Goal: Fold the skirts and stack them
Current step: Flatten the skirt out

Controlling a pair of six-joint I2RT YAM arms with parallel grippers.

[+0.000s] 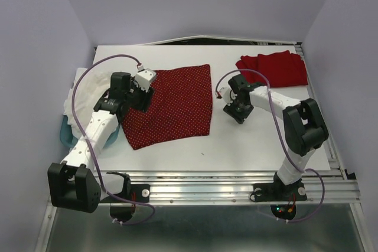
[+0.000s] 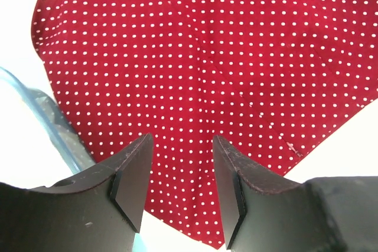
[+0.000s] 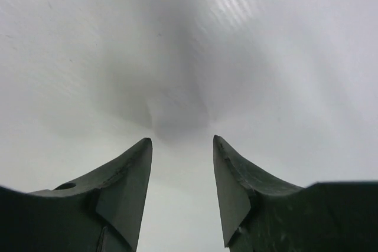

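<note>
The dark red polka-dot skirt (image 1: pixel 177 107) lies spread flat on the white table, left of centre. My left gripper (image 1: pixel 140 100) hovers over its left edge. In the left wrist view that gripper (image 2: pixel 182 140) stands open with nothing between its fingers, and the dotted cloth (image 2: pixel 207 57) fills the space below it. The plain bright red skirt (image 1: pixel 274 68) lies folded at the back right corner. My right gripper (image 1: pixel 235 113) hangs over bare table between the two skirts. In the right wrist view it (image 3: pixel 182 141) is open and empty, with only white tabletop beneath.
A blue basket (image 1: pixel 66 131) holding white cloth stands off the table's left edge; its rim (image 2: pixel 35 104) shows beside the skirt. A metal rail (image 1: pixel 236 181) runs along the near edge. Grey walls enclose the left, back and right sides.
</note>
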